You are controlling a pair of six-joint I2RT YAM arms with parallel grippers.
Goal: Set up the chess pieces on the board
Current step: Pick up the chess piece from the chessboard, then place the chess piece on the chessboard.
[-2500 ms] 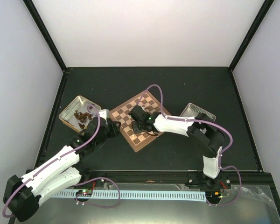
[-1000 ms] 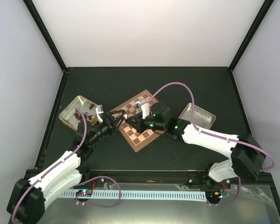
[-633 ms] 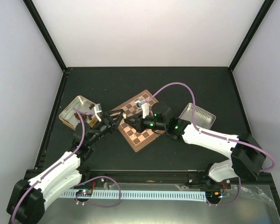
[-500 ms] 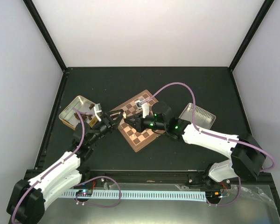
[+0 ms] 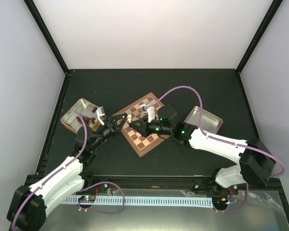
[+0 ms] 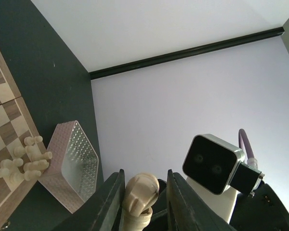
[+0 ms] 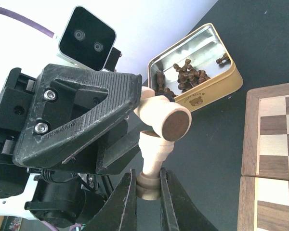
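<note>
Both grippers meet in the air over the left corner of the board (image 5: pixel 145 142). My right gripper (image 7: pixel 148 192) is shut on the ringed base of a cream chess piece (image 7: pixel 153 147), which points at my left gripper (image 5: pixel 118 124). A second cream piece, with a round brown felt base (image 7: pixel 176 124), sticks out of my left gripper's ribbed fingers (image 7: pixel 86 103) and touches the first. In the left wrist view its slotted head (image 6: pixel 140 188) sits between my left gripper (image 6: pixel 143 180) fingers, pressed against one. Several cream pieces (image 6: pixel 24 161) cluster on the board's far edge (image 6: pixel 5 120).
A gold tin (image 5: pixel 79 115) holding dark brown pieces (image 7: pixel 188 74) sits left of the board. A silver tin (image 5: pixel 204 117), also in the left wrist view (image 6: pixel 70 163), stands at the board's right. The right arm lies across the board. Black mat all round.
Since 2.5 s ago my right gripper has moved only a little to the left over the board. My left gripper rose to meet it. Over the last second both barely move.
</note>
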